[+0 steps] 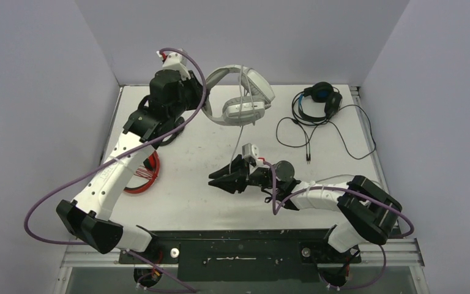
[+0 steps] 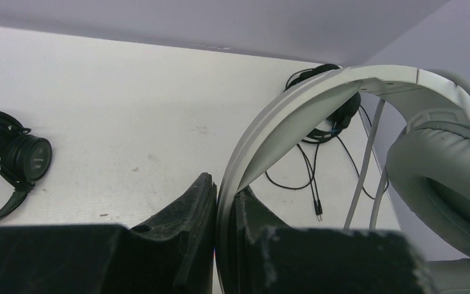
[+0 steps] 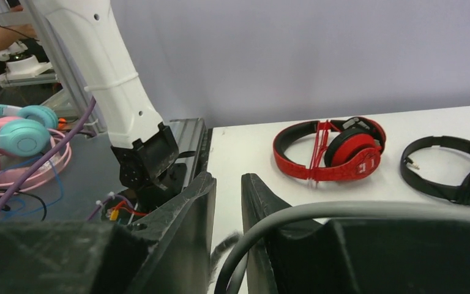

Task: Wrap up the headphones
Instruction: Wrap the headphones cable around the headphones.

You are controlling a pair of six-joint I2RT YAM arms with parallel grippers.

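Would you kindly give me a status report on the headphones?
Left gripper shut on white headset, at the band. Right gripper narrow around its cable, grip unclear. Nothing in the way.

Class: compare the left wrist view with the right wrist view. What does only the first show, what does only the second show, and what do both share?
Only the left wrist view: the white-grey headset, its band clamped in the left hand, and the black-and-blue headset near the far corner.
Only the right wrist view: the red headset, the left arm, and pink-and-teal headphones off the table.
Both: the small black headset, the white table and, apparently, the same grey cable.
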